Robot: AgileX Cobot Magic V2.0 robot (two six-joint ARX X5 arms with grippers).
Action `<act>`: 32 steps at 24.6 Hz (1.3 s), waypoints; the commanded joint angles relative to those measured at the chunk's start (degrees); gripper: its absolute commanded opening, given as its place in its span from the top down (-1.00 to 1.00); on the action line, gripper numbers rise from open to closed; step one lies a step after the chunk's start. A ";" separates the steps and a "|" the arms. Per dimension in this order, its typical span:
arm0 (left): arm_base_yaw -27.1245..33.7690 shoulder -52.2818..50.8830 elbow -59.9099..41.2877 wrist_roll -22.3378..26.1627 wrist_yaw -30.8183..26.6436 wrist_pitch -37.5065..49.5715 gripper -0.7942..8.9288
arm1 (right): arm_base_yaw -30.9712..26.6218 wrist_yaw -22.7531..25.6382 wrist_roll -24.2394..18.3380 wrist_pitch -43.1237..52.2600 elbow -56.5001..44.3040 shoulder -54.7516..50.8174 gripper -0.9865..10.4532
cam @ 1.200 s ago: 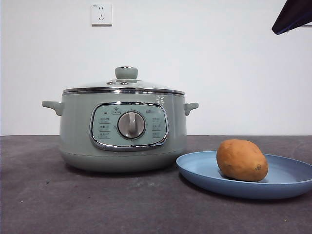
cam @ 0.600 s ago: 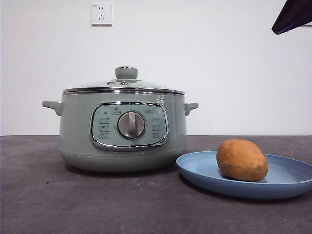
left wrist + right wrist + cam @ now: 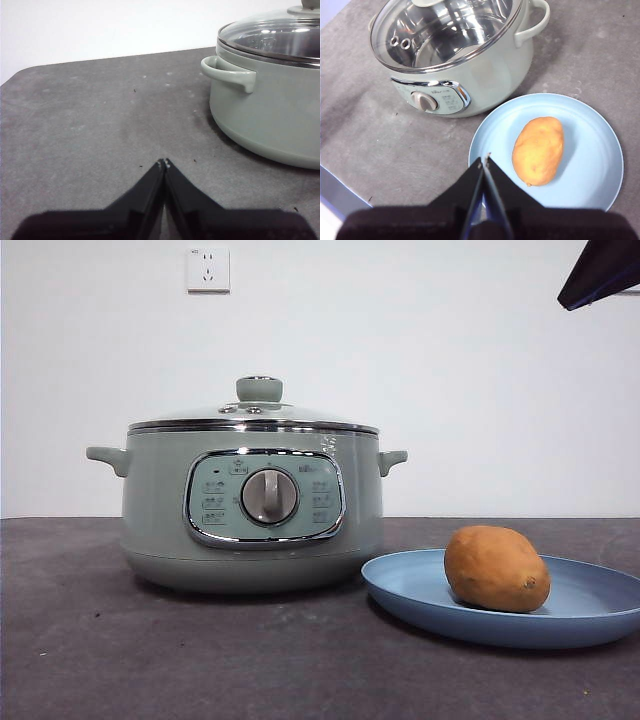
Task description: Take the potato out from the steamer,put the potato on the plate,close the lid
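On the plate (image 3: 590,612) lies the potato (image 3: 496,568), lid (image 3: 445,30) seemingly seated on the steamer (image 3: 250,510); both grippers' fingers together, nothing remains.

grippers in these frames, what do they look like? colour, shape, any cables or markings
Both the left gripper and right gripper are matte black: two flat, wedge-shaped jaws tapering to narrow tips with tiny pale specks. No cables, labels or markings are visible. The front view shows only a dark arm tip.

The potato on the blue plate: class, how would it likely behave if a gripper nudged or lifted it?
The potato is oval and lies on its side, so a nudge would probably roll it. Its skin looks smooth, so it might slip between narrow jaws. The plate is shallow; its low rim may not stop it.
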 commanded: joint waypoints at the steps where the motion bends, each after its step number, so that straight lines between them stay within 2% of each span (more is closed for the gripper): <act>1: 0.17 -0.17 -0.90 -0.37 -0.07 0.09 0.84 | 0.07 0.17 0.31 0.15 0.13 -0.09 0.83; 10: 0.17 -0.17 -0.90 -0.37 -0.07 0.09 0.84 | 0.07 0.17 0.31 0.15 0.13 -0.09 0.83; 13: 0.17 -0.17 -0.90 -0.37 -0.07 0.09 0.84 | -0.42 0.74 -5.62 0.11 0.13 -1.16 0.83; 14: 0.17 -0.17 -0.90 -0.37 -0.07 0.09 0.84 | -1.18 1.64 -6.45 0.11 0.13 -2.60 0.83; 17: 0.17 -0.17 -0.90 -0.37 -0.07 0.09 0.84 | -6.82 1.42 -8.09 0.13 0.11 -7.74 0.83; 20: 0.17 -0.17 -0.90 -0.37 -0.07 0.09 0.84 | -15.72 1.68 -6.99 2.58 -1.60 -15.10 0.83; 23: 0.17 -0.17 -0.90 -0.37 -0.07 0.09 0.84 | -22.86 1.68 -6.88 13.64 -10.60 -23.06 0.83; 26: 0.17 -0.17 -0.90 -0.37 -0.07 0.09 0.85 | -26.99 1.81 -4.15 23.85 -23.69 -30.82 0.83; 29: 0.17 -0.17 -0.90 -0.37 -0.07 0.09 0.85 | -28.70 2.32 -1.27 28.98 -31.41 -34.80 0.83; 32: 0.17 -0.17 -0.90 -0.37 -0.07 0.09 0.85 | -28.92 5.66 1.07 32.48 -37.46 -38.10 0.83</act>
